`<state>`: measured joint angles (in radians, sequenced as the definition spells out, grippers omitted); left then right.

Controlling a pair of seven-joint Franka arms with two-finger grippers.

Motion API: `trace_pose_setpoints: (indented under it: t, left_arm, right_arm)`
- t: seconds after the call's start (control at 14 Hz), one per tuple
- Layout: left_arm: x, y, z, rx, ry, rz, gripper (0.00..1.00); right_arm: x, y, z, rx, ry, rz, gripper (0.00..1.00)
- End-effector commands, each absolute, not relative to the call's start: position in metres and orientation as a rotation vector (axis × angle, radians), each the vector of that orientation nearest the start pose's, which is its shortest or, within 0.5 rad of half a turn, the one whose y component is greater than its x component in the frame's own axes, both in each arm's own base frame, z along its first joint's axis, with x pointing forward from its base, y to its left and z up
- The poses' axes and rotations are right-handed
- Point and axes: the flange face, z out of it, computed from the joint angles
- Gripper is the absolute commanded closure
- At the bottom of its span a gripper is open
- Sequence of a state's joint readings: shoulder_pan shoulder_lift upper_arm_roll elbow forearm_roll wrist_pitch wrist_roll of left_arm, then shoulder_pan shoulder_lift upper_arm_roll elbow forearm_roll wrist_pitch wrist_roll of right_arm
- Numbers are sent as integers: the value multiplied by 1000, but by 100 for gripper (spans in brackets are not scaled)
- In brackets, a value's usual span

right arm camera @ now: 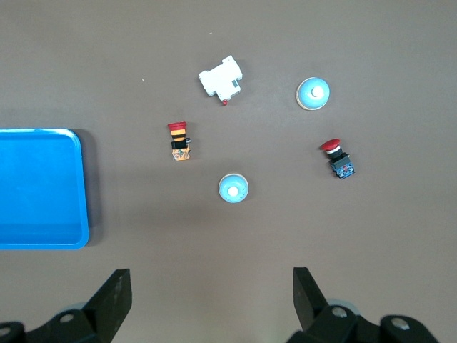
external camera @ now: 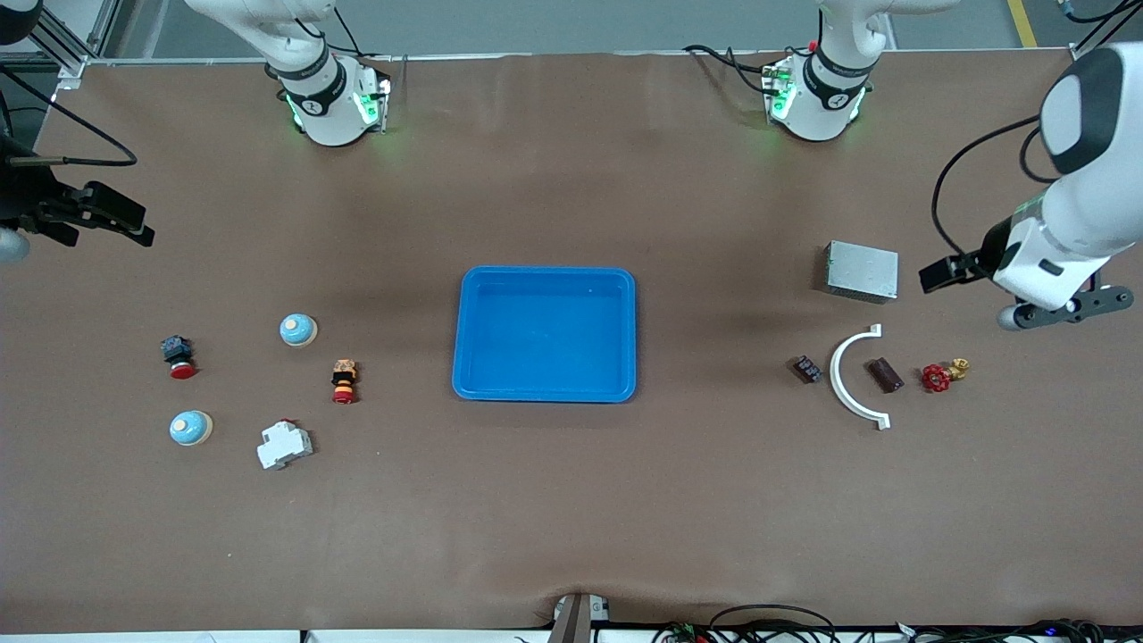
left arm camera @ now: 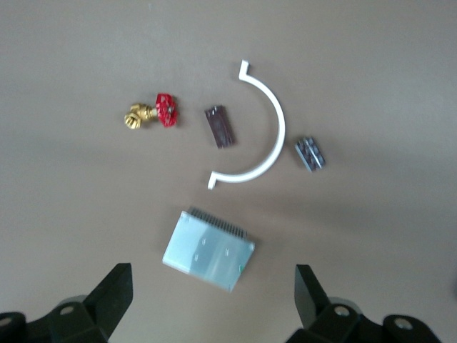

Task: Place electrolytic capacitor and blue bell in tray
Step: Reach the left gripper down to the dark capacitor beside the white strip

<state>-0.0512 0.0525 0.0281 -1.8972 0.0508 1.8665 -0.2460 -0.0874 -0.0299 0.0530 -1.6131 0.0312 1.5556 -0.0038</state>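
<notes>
The bright-blue tray [external camera: 464, 332] lies empty at the table's middle; its corner shows in the right wrist view [right arm camera: 81, 187]. Two blue bells lie toward the right arm's end: one [external camera: 298, 329] [right arm camera: 233, 189] closer to the tray, one [external camera: 190, 428] [right arm camera: 313, 93] nearer the front camera. The dark brown electrolytic capacitor [external camera: 885, 374] [left arm camera: 220, 126] lies toward the left arm's end, inside a white arc [external camera: 853, 375] [left arm camera: 268, 136]. My left gripper [external camera: 946, 271] [left arm camera: 213, 300] is open, up in the air beside the grey box. My right gripper [external camera: 134, 228] [right arm camera: 211, 300] is open, high over the table's edge.
A grey metal box [external camera: 862, 271] [left arm camera: 208, 249], a red-and-brass valve [external camera: 942, 375] [left arm camera: 153, 114] and a small dark part [external camera: 807, 368] [left arm camera: 310, 153] surround the capacitor. Two red push buttons [external camera: 179, 355] [external camera: 344, 380] and a white breaker [external camera: 284, 444] lie by the bells.
</notes>
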Motion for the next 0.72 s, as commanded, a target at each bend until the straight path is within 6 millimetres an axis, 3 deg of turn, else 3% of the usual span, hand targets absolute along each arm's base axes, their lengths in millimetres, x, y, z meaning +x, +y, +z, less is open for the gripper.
trace_pose_setpoints:
  t: [0.0, 0.14, 0.29, 0.5, 0.64]
  left_arm:
    - [566, 5, 413, -3047, -413, 45, 1]
    - [576, 12, 374, -3021, -566, 52, 5]
    - [583, 13, 334, -2992, -675, 83, 16]
    - [590, 19, 289, -2968, -761, 97, 24]
    - [593, 20, 261, -2957, -813, 90, 26]
  right_arm:
    - [537, -17, 619, -3097, 64, 44, 0]
    - [547, -29, 605, -3104, 75, 57, 0]
    - [568, -46, 574, -3095, 79, 62, 0]
    - [606, -68, 514, -3098, -49, 27, 0]
    - [630, -95, 474, -3100, -141, -37, 0]
